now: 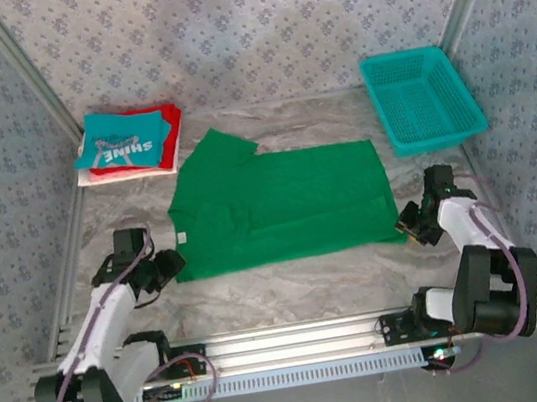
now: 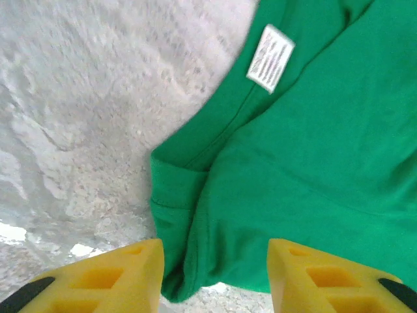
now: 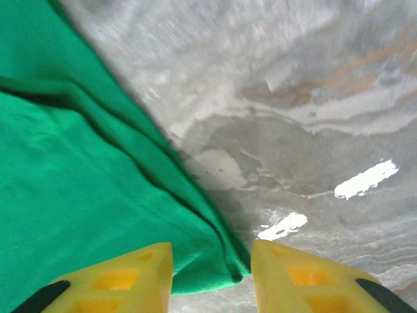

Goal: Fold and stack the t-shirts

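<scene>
I see the green shirt [image 1: 284, 204] lying flat in the middle of the table [image 1: 291, 284]. My left gripper [image 2: 215, 261] is over its near left corner and my right gripper [image 3: 212, 267] over its near right corner. Both have their fingers apart and pinch nothing. The shirt pile [image 1: 128, 141] and the basket [image 1: 422, 97] sit far back.
</scene>
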`<state>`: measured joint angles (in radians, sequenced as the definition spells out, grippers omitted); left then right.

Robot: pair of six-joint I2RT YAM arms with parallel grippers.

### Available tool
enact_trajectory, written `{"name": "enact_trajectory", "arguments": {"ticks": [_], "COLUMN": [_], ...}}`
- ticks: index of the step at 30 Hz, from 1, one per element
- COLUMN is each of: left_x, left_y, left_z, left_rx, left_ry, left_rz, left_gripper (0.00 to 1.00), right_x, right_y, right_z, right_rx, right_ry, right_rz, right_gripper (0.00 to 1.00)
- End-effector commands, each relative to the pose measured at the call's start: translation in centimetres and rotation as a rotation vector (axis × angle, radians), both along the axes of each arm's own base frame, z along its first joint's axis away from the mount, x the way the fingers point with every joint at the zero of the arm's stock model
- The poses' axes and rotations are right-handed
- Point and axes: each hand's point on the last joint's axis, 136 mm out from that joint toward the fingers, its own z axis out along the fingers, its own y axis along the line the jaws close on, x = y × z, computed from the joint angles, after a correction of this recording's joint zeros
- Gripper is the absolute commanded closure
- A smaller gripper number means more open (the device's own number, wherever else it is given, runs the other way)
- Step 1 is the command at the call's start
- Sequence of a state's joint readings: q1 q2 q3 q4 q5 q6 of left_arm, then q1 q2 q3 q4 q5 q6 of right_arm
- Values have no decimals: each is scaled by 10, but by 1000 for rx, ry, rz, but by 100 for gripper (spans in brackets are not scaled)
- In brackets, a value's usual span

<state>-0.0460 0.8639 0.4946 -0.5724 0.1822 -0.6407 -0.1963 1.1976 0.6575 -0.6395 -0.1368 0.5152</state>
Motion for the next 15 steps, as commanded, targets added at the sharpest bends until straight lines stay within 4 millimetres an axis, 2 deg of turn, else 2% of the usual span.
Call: {"name": "enact_trajectory", "arguments": {"ticks": [1, 4, 6, 8, 11, 13, 15], "left_x": [22, 44, 61, 78, 102, 113, 119], "left_y": [1, -28, -56, -80, -103, -115, -117], "left_z": [45, 65, 61, 47, 21, 8, -5], "left_rx": [43, 83, 73, 51, 27, 17, 32], "left_ry": [-110, -130, -127, -111, -70, -45, -17], "left_rz": [-19, -178, -291, -368, -409, -426, -419], "left_gripper": [56, 59, 61, 68, 71, 73, 74], "right_x": [19, 36, 46, 54, 61, 68, 70], "right_y": [-1, 28, 50, 70, 93, 101, 102], "right_z": [44, 66, 68, 59, 34, 22, 9], "right_rx": [-115, -158, -169, -161, -136, -131, -132], "right_ry": [-108, -186, -204, -175, -93, -73, -43], "right_rz": [16, 127, 200, 253, 313, 326, 328], "right_gripper": [60, 62, 67, 74, 85, 89, 89]}}
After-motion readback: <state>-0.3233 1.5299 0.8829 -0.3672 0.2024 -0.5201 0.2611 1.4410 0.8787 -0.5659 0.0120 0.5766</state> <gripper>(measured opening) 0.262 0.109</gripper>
